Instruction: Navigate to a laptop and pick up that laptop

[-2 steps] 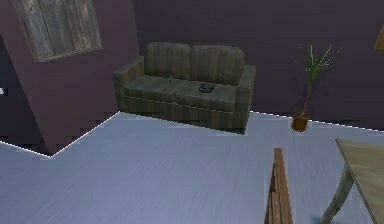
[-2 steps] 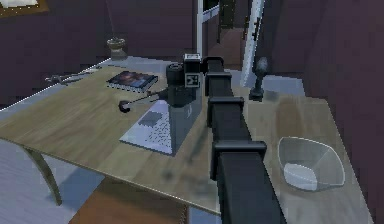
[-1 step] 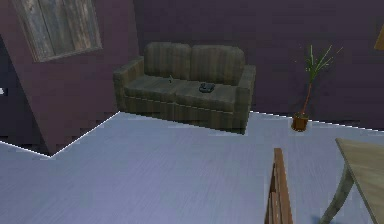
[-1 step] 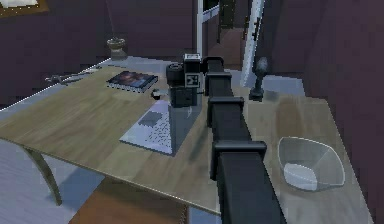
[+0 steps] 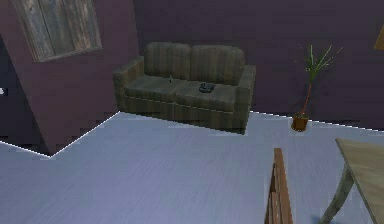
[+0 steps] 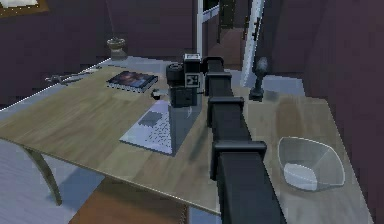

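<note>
A flat light-grey slab with a darker patterned top, likely the laptop (image 6: 152,131), lies on the wooden table (image 6: 80,125) near its middle. My arm (image 6: 235,150) reaches out over the table as a dark bar, with two white marked squares at its far end. Left of them sits the gripper (image 6: 181,98), its dark body right above the far edge of the grey slab. I cannot tell whether it touches the slab or holds anything, since the slab and tabletop lie directly behind it.
On the table also lie a dark book (image 6: 133,80), a clear bowl (image 6: 310,162), a small dark statue (image 6: 260,76) and a pot (image 6: 117,46). Ahead stand a green sofa (image 5: 185,85), a potted plant (image 5: 305,95), the table's corner (image 5: 365,165) and a chair back (image 5: 282,190).
</note>
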Available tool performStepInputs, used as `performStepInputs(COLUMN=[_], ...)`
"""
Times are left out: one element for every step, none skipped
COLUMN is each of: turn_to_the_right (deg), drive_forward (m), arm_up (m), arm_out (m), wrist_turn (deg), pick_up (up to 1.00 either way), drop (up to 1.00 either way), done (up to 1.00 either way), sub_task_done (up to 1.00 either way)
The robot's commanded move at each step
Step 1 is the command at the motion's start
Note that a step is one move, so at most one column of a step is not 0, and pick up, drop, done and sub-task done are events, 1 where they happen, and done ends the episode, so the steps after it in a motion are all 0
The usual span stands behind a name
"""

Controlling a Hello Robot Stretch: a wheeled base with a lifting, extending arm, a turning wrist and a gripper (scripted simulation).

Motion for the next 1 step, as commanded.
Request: performStepInputs(turn_to_the_right=[0.0], drive_forward=[0.00], arm_up=[0.02], arm_out=[0.00], wrist_turn=[0.0], pick_up=[0.00], drop=[0.00], done=[0.00], sub_task_done=[0.00])
